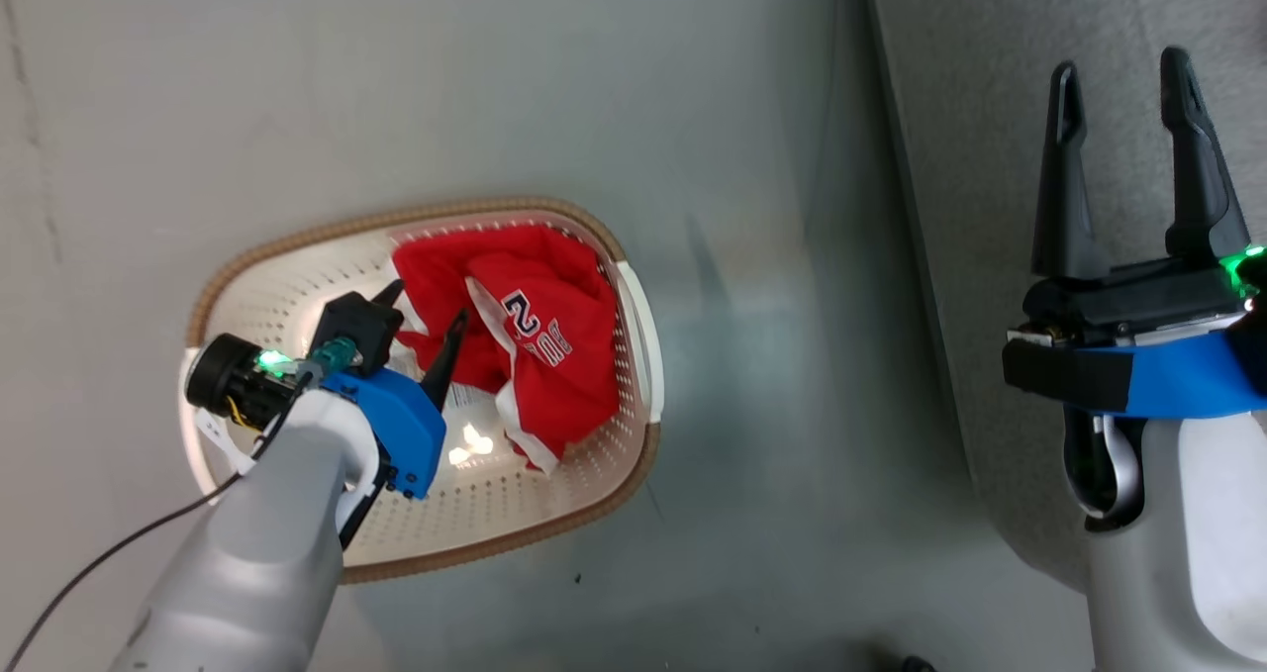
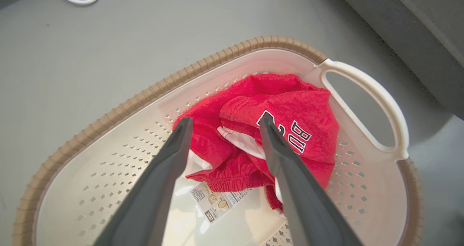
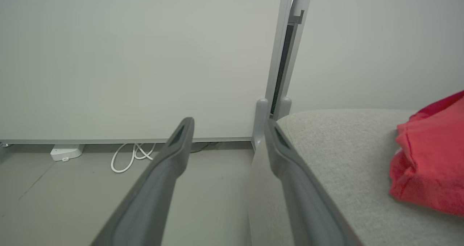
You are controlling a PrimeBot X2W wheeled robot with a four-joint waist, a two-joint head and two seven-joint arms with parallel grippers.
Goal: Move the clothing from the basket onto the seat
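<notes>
The left gripper [image 1: 428, 306] is being held down inside the basket [image 1: 445, 207], and its two dark fingers are being kept wide apart with nothing clamped between them. In the left wrist view, the left gripper [image 2: 225, 121] is being pointed at the clothing [image 2: 290, 104], one fingertip at the left edge of the crumpled red pile and the other over its middle; whether the tips are touching the fabric cannot be told. A paper label [image 2: 214, 200] is being shown on the basket floor just below the pile. The clothing [image 1: 535, 336] is being kept in the end of the basket [image 2: 163, 83] next to the white handle [image 2: 366, 83], with a white-edged black number 2 and part of some lettering turned up. The basket is being carried by the grey floor [image 1: 495, 78], beside the seat [image 1: 990, 108] but apart from it.

The right gripper [image 1: 1120, 68] is being held over the edge of the seat, its fingers also spread and empty. In the right wrist view, the right gripper [image 3: 228, 123] is being aimed past the corner of the seat [image 3: 344, 148], on which a red garment [image 3: 431, 159] is being supported at the right edge of the picture. Farther off, a white cable [image 3: 130, 155] is being left looped on the floor at the foot of pale wall panels [image 3: 127, 57].
</notes>
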